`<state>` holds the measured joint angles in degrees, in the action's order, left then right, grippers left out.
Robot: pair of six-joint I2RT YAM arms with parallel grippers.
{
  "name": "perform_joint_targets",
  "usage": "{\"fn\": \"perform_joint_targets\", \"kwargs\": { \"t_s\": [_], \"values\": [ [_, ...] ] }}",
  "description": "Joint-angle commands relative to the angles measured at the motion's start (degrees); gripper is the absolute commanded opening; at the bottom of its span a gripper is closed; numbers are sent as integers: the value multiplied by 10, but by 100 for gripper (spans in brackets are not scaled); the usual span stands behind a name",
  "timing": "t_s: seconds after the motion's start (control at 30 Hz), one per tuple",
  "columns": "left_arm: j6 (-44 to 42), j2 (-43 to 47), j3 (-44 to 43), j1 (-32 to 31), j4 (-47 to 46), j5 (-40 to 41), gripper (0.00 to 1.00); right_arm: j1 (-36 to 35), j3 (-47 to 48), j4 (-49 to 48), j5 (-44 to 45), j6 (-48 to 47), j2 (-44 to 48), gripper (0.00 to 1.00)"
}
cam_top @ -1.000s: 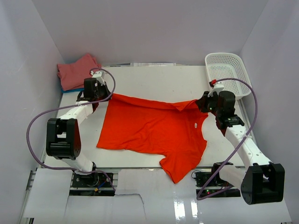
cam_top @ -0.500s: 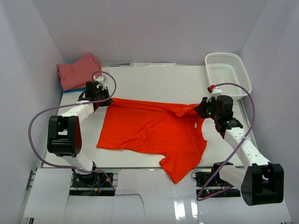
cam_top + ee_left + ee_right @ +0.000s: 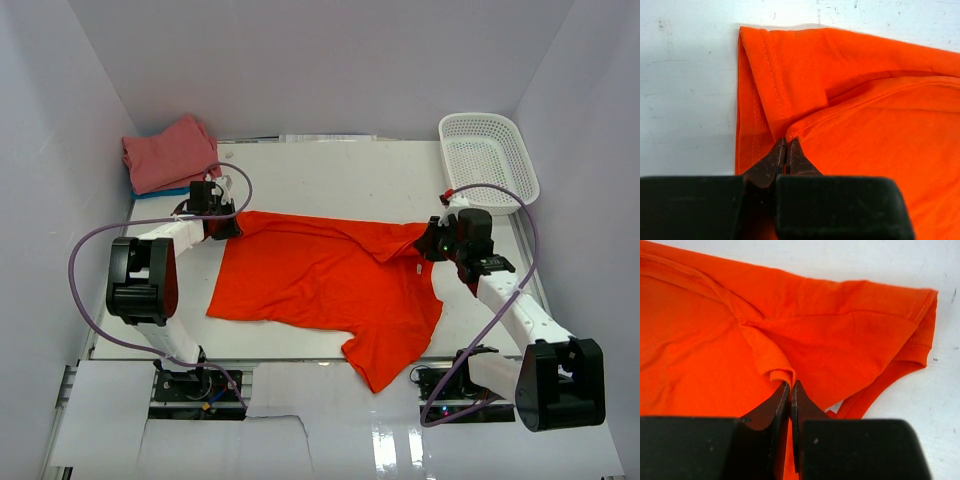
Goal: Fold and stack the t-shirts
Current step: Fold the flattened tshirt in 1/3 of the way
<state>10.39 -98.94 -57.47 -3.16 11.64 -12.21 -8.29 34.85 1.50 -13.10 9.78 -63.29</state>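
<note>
Lena: Both arms have drawn back toward the near edge of the tabletop [image 3: 330, 175] since the earlier view. We see the far hem of the orange-red t-shirt [image 3: 320, 275] dragged along with them.

Omar: We agree. The left pincer [image 3: 786, 145] is clamped on that shirt at its far-left corner. Our wrist view shows the two tips pressed together, with cloth caught between them just beside a double-stitched hem that is folded over itself.

Lena: And the right pincer [image 3: 790, 386]?

Omar: It is also clamped on the orange-red shirt, at the far-right corner. We see a small roll of cloth bunched at its tips, and a hemmed sleeve opening lies flat on the tabletop just beyond.

Lena: Where do we place the shirt as a whole?

Omar: It is spread across the middle of the tabletop, mostly flat. Its far edge is stretched between the two pincers, and one flap reaches over the near edge.

Lena: And the other shirts?

Omar: The salmon-pink t-shirt [image 3: 165, 152] sits folded in the far-left corner, on top of the blue t-shirt [image 3: 150, 194]. We see only a thin edge of the blue one beneath it. Both lie near the left pincer but apart from it.

Lena: We also note the white mesh basket [image 3: 478, 118] in the far-right corner, beyond the right pincer and not touching the orange-red cloth.
</note>
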Motion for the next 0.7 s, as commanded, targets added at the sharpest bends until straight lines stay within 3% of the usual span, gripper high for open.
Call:
{"fn": "perform_joint_targets", "kwargs": {
  "t_s": [0.0,0.67],
  "values": [
    [-11,16,-11,2,8,17,0,-2,-6,18,14,7,-5,8],
    [-10,50,-3,2,-6,100,0,-2,-33,69,96,23,1,8]
  ]
}}
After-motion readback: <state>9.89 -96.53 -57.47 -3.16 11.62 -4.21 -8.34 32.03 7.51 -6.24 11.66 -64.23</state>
